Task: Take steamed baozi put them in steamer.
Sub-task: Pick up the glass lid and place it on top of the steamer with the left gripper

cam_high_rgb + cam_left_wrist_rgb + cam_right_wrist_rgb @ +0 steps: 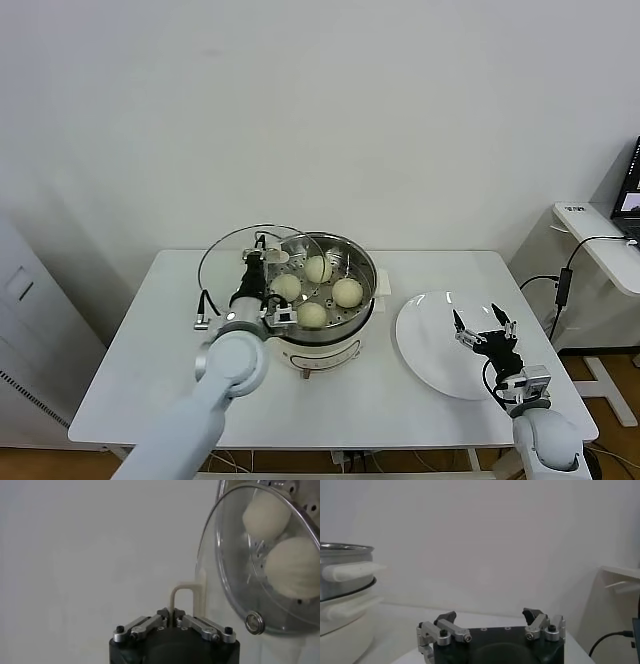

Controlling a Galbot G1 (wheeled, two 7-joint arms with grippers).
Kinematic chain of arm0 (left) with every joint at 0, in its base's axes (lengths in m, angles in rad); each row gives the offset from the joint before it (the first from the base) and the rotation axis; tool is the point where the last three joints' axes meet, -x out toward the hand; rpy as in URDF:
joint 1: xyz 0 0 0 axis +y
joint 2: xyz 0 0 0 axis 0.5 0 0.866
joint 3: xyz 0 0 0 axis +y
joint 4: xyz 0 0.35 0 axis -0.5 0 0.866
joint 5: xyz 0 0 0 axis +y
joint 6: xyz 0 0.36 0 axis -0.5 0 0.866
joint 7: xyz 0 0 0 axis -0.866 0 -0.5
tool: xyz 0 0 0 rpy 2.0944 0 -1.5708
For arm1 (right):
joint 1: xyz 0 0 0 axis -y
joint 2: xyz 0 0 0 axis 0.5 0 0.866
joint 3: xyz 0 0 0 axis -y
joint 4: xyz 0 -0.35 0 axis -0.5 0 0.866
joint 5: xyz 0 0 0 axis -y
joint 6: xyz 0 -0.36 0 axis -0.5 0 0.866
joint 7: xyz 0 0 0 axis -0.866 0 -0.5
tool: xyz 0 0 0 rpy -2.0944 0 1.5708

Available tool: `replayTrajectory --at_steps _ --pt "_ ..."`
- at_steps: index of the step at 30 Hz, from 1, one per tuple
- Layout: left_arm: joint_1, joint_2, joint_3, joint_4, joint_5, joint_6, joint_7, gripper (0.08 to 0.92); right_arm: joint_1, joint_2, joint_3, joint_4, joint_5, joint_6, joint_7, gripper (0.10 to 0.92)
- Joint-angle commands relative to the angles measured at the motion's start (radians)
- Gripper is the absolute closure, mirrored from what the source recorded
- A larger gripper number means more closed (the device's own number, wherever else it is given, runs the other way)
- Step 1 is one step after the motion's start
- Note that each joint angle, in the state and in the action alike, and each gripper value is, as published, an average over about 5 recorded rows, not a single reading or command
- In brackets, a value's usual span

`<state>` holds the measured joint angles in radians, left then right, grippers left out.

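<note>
1. White table [150, 340] holds everything; a grey cabinet [25, 300] stands at its far left.
2. Left gripper [262, 262] is up beside the steamer's left rim, fingers clamped on the white handle [182, 600] of the glass lid [245, 270]. The lid is held roughly level, overlapping the basket's left side. In the left wrist view the fingers [170, 617] are pinched together around the handle's base, and two buns show through the glass.
3. Steamer [362, 262]: shiny steel basket on a white cooker base, at table centre, uncovered.
4. Steamed baozi: all four sit inside the basket on the perforated floor. One at the back [318, 268], one at left [287, 287], one at right [347, 292], one at front [312, 314]. They lie close together; whether they touch is unclear.
5. White plate [425, 340] lies right of the steamer, near it but not touching.
6. Right gripper [485, 328] hovers over the plate's right part with fingers spread apart, nothing between them. The right wrist view confirms the gap.
7. A white desk [600, 240] with cables stands at far right.
</note>
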<state>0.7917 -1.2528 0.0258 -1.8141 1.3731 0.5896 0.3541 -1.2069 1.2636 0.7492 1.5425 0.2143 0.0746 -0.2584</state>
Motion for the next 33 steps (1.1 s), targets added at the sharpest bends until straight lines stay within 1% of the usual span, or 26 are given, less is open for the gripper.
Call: replayTrajectory --at_steps 1,7,18,33 --pt "-0.025 -0.11 0.024 0.066 0.088 0.021 0.013 0.884 -0.001 0.003 0.0 -0.001 -0.002 0.002 0.0 0.203" --pt "-0.033 -0.142 0.041 0.089 0.097 0.021 0.004 0.884 0.0 0.006 0.0 -0.006 -0.005 0.003 0.0 0.203" --pt "-0.039 -0.173 0.083 0.113 0.089 0.017 -0.029 0.884 0.006 0.009 0.0 -0.021 -0.009 0.005 -0.001 0.203" --pt "-0.038 -0.184 0.1 0.144 0.075 -0.008 -0.064 0.884 0.007 0.015 0.0 -0.031 -0.015 0.007 -0.003 0.203"
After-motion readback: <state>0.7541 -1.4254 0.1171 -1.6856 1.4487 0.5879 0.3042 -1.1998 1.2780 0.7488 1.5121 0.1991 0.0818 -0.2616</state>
